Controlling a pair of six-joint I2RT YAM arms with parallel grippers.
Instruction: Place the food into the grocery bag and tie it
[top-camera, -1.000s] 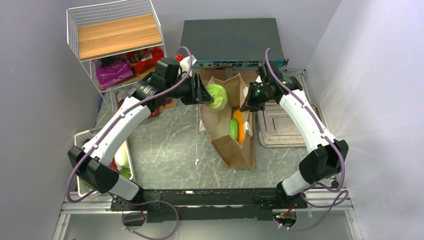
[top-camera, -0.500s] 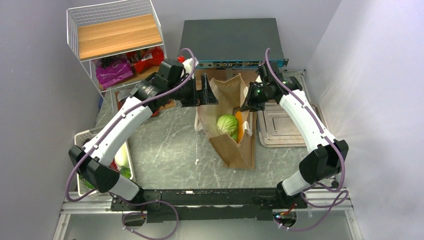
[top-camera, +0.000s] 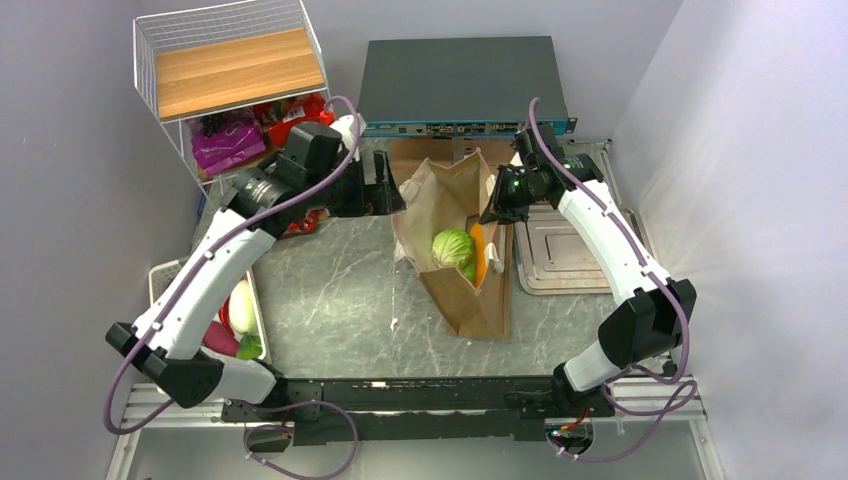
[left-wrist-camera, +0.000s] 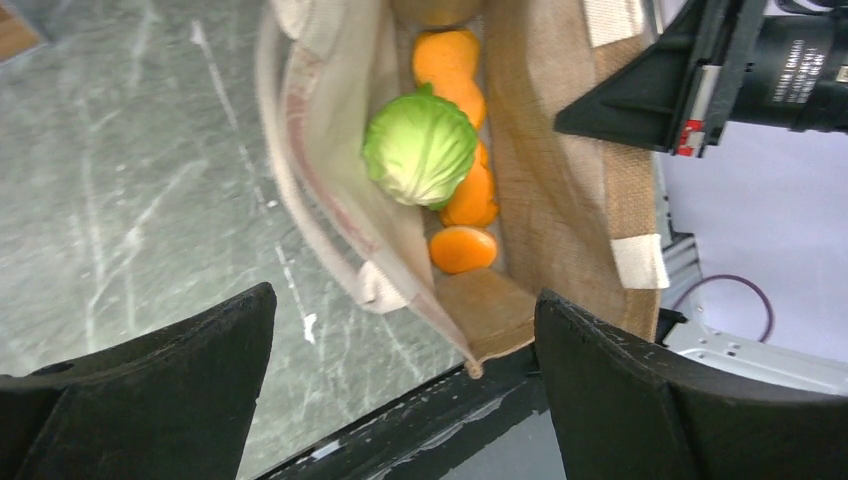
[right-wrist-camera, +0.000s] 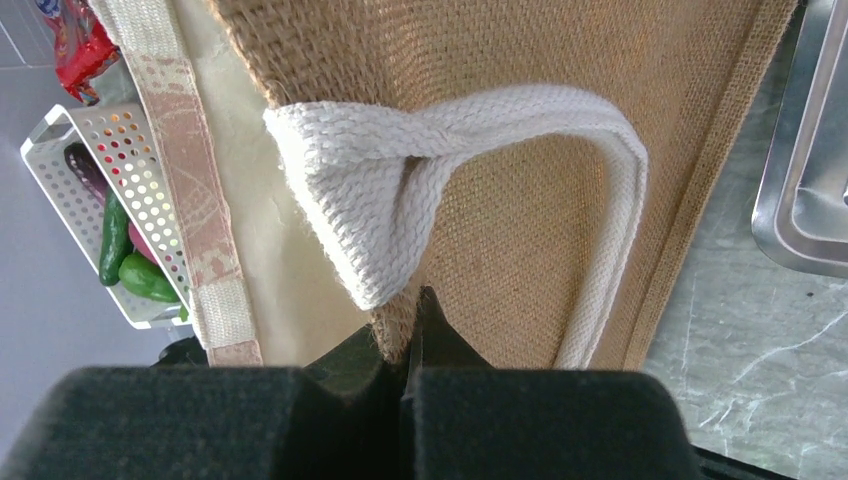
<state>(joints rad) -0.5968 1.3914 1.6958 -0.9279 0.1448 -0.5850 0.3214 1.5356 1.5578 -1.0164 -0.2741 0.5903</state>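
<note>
The grocery bag (top-camera: 468, 298) lies on the table with its mouth held open. Inside it rest the pale-green cabbage (top-camera: 453, 247) and an orange carrot-like piece (top-camera: 481, 255). My left gripper (top-camera: 385, 194) hangs open and empty just left of the bag's mouth. Its wrist view looks down at the cabbage (left-wrist-camera: 420, 148) and the orange pieces (left-wrist-camera: 462, 248) inside the bag (left-wrist-camera: 560, 190). My right gripper (top-camera: 497, 206) is shut on the bag's right rim (right-wrist-camera: 400, 325), below a cream handle (right-wrist-camera: 450, 130). Red snack packets (top-camera: 288, 112) and a purple packet (top-camera: 228, 143) sit in the wire shelf.
A white wire shelf (top-camera: 235, 70) with a wooden top stands at the back left. A dark flat box (top-camera: 460, 78) is behind the bag. A metal tray (top-camera: 560, 250) lies to its right. A white perforated basket (top-camera: 165, 272) with vegetables sits at the left edge.
The left gripper opened and let the cabbage go; it dropped into the bag beside the orange piece. The left arm then drew back to the left. The right arm held still.
</note>
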